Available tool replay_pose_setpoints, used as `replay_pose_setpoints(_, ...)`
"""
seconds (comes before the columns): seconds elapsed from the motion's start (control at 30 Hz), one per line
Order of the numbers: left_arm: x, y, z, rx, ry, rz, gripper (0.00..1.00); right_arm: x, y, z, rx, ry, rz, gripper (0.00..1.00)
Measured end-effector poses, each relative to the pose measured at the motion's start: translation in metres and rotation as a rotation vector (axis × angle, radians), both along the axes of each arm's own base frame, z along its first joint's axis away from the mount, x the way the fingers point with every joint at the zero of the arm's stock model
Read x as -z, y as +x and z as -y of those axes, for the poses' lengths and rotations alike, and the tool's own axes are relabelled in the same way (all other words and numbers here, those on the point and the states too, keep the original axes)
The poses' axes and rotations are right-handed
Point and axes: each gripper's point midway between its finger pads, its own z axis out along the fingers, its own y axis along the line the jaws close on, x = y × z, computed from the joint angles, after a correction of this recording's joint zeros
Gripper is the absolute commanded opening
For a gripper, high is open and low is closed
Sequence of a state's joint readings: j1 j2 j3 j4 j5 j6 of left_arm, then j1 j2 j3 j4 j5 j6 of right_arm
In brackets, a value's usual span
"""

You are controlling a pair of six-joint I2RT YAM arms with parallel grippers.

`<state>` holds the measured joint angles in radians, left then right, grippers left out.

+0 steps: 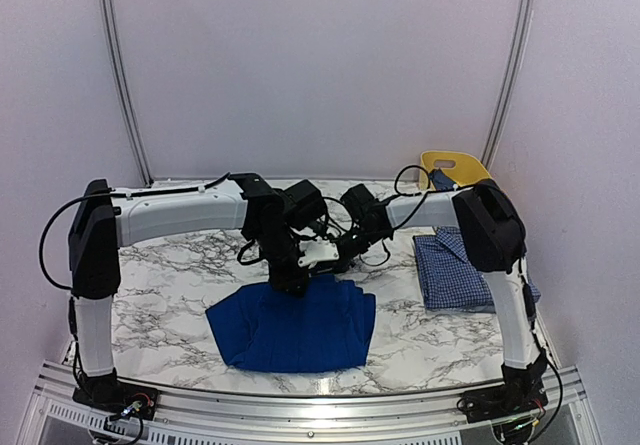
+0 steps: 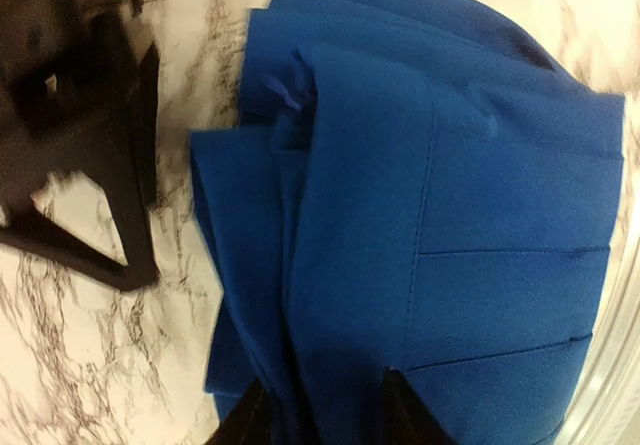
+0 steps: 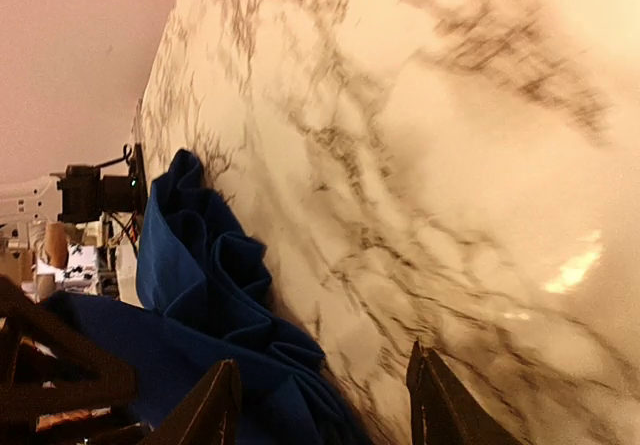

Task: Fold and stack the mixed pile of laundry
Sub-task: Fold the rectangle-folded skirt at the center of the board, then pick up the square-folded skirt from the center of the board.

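Note:
The royal-blue garment [image 1: 295,327] lies spread in pleats on the marble table [image 1: 170,265], in front of both grippers. My left gripper [image 1: 291,281] is down on its far edge. In the left wrist view its jaws [image 2: 330,417] stand apart, with a raised fold of the blue cloth [image 2: 400,215] running between them. My right gripper [image 1: 340,255] hovers just beyond that edge, open. In its own view the jaws [image 3: 325,405] span bare marble and the crumpled blue hem [image 3: 215,275]. A folded blue-and-white checked shirt [image 1: 465,270] rests at the right.
A yellow tub [image 1: 455,168] stands at the back right with a bit of dark blue cloth [image 1: 441,179] at its side. The right arm's link [image 1: 490,230] hangs over the checked shirt. White walls close in the table on three sides.

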<state>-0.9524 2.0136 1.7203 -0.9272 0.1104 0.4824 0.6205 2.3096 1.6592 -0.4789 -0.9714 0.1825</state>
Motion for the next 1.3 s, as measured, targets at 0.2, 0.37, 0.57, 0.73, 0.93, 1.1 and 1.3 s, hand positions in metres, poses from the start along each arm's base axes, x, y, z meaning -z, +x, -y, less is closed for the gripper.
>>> replay_pose_setpoints(0.2,-0.029,0.044,-0.018,-0.151,-0.077,0.081,0.99,-0.068,0.071,0.055,0.223,-0.009,0.165,0.80)
replay_pose_setpoints(0.37,-0.109,0.062,-0.041,-0.300,-0.290,0.229,0.99,-0.149,0.090,0.071,0.227,0.053,0.399,0.99)
replay_pose_setpoints(0.57,-0.182,0.040,-0.074,-0.574,-0.677,0.294,0.99,-0.171,0.066,0.046,0.040,0.142,0.569,0.98)
replay_pose_setpoints(0.73,-0.155,0.023,-0.092,-0.819,-0.844,0.142,0.99,-0.153,0.041,0.039,-0.001,0.308,0.487,0.98)
replay_pose_setpoints(0.93,-0.106,0.012,-0.086,-0.969,-0.788,-0.059,0.99,-0.145,0.072,0.039,0.067,0.294,0.366,0.98)
replay_pose_setpoints(1.1,-0.071,-0.007,-0.099,-1.140,-0.733,-0.168,0.99,-0.124,0.035,0.061,0.176,0.110,0.260,0.99)
replay_pose_setpoints(1.3,-0.051,-0.040,-0.087,-1.174,-0.618,-0.218,0.99,-0.084,-0.065,0.097,0.261,-0.078,0.100,0.98)
